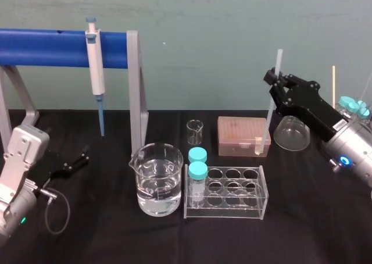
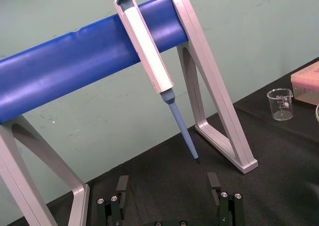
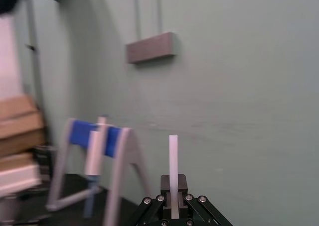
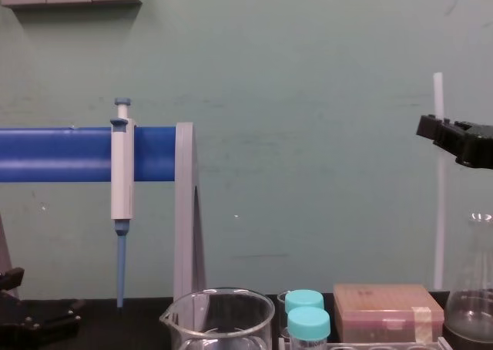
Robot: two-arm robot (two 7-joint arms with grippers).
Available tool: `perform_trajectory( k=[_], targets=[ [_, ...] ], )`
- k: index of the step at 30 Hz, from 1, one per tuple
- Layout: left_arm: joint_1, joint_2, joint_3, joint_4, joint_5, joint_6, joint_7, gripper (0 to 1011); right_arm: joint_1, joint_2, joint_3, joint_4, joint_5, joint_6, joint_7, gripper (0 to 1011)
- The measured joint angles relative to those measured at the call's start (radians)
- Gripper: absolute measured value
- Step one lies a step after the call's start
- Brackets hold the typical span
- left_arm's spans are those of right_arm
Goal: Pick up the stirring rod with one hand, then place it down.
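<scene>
The stirring rod (image 1: 269, 113) is a thin translucent-white stick standing nearly upright at the right of the table. My right gripper (image 1: 273, 81) is shut on it near its upper end. A short length sticks up above the jaws, and the rest hangs down to beside the pink box (image 1: 242, 135). In the chest view the rod (image 4: 439, 203) runs down from the right gripper (image 4: 433, 126). In the right wrist view the rod (image 3: 173, 156) rises between the fingers of the right gripper (image 3: 173, 198). My left gripper (image 1: 81, 159) rests parked at the table's left, its jaws open (image 2: 168, 186).
A white-and-blue pipette (image 1: 95, 60) hangs on the blue-barred stand (image 1: 52, 47) at the back left. A beaker of water (image 1: 157, 179) and a clear tube rack (image 1: 225, 191) with two teal-capped vials stand in front. A small beaker (image 1: 195, 131) and a glass flask (image 1: 290, 133) sit behind.
</scene>
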Motion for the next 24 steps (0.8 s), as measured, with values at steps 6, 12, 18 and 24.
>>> perform_trajectory(
  k=[6,12,18,24],
  targets=[
    [0.0,0.0,0.0,0.0,0.0,0.0,0.0,1000,0.023,0.024,-0.031,0.044,0.09,0.004,0.152,70],
    [0.0,0.0,0.0,0.0,0.0,0.0,0.0,1000,0.037,0.038,-0.076,0.074,0.073,-0.047,0.199,70],
    [0.0,0.0,0.0,0.0,0.0,0.0,0.0,1000,0.041,0.037,-0.112,0.092,0.033,-0.121,0.207,71],
    [0.0,0.0,0.0,0.0,0.0,0.0,0.0,1000,0.05,0.031,-0.14,0.115,0.017,-0.164,0.207,70]
  ],
)
